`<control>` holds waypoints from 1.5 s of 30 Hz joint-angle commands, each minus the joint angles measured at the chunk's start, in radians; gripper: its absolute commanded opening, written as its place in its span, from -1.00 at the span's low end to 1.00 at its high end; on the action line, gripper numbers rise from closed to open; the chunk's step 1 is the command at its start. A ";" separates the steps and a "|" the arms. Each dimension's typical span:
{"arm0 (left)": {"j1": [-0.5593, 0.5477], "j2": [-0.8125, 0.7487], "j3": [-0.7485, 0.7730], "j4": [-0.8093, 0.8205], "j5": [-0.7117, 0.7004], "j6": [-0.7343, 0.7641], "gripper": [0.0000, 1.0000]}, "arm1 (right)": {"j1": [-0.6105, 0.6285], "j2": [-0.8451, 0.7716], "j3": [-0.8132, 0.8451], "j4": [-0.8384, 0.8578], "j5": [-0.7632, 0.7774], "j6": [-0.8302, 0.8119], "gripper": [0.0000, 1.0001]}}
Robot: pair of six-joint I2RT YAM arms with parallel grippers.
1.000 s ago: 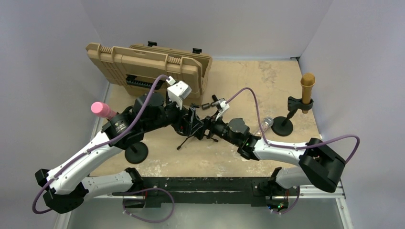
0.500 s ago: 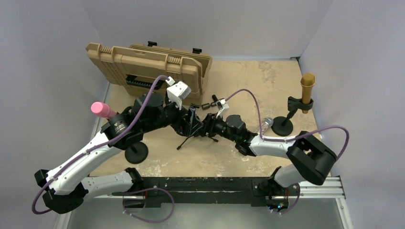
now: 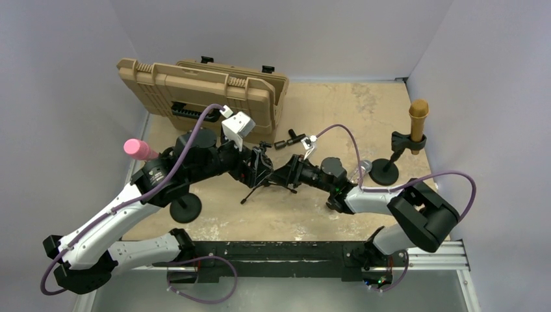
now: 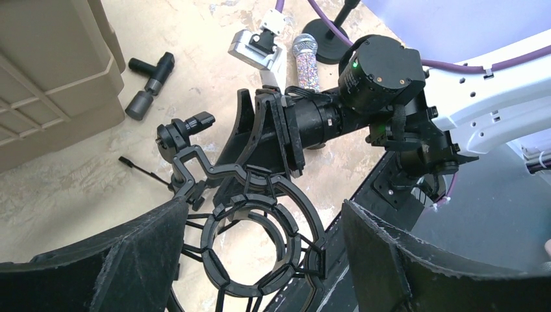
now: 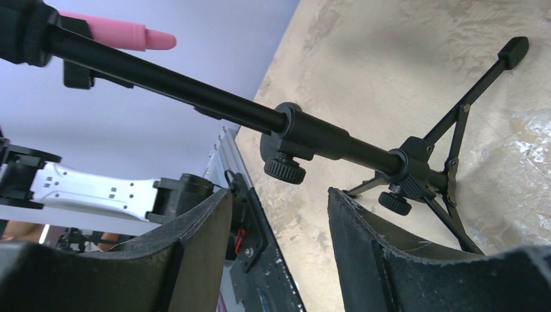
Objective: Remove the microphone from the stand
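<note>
The left end effector (image 4: 263,214) is spread, its fingers either side of the ring mount (image 4: 289,188) atop the small tripod stand (image 5: 338,146). The ring looks empty, though clutter behind it makes that hard to confirm. The right end effector (image 5: 278,195) is half spread and pinches nothing; the stand's pole crosses just ahead of its fingertips.

A silver microphone (image 4: 305,62) lies loose on the worktop (image 3: 338,110) just behind the right end effector. A gold microphone (image 3: 418,117) stands clipped in its own stand well to that end effector's right. A pink microphone (image 3: 138,149) sits in a stand well behind the left end effector, beside that arm.

The risks: the two end effectors sit nearly nose to nose and could collide. A push on the pole could tip the light tripod, and the left arm could knock the pink microphone's stand.

A tan case (image 3: 195,88) beyond the left end effector is shut, its contents hidden.
</note>
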 commanded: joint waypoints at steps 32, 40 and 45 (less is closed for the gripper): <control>0.002 -0.027 -0.021 0.032 0.057 -0.051 0.71 | -0.027 0.160 0.069 0.214 -0.032 0.070 -0.32; 0.002 -0.030 -0.028 0.035 0.053 -0.051 0.71 | -0.023 0.155 0.100 0.115 0.043 0.003 -0.88; 0.003 -0.030 -0.043 0.045 0.051 -0.056 0.71 | -0.010 0.113 0.133 -0.047 0.195 -0.082 -1.00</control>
